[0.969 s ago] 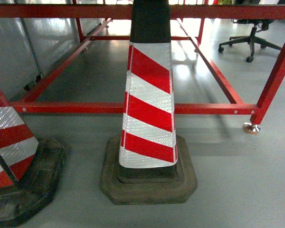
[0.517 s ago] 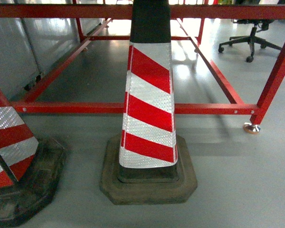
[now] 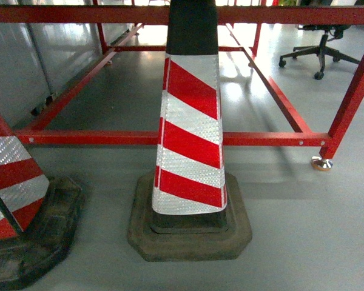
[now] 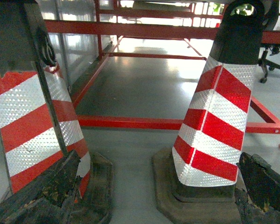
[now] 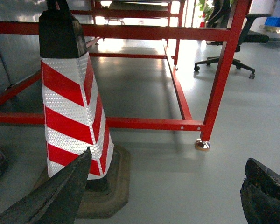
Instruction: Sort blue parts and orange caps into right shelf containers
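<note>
Ahead of us stand two red-and-white striped traffic cones point(image 3: 191, 133) before a red-painted tube frame point(image 3: 170, 138); both our grippers point(image 4: 154, 196) point(image 5: 163, 196) gape wide, empty. Shelf, bins and parts are unseen, so sorting looks unstarted.

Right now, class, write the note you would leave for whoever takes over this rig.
Left gripper: open, empty, held low.
Right gripper: open, empty, held low.
Shelf, containers, blue parts and orange caps: none in any view.
Ahead: a cone right in front, a second cone at left, a red frame behind them, an office chair far right.
Done: nothing that shows.
Left: find the shelf, then all the sorting.
</note>
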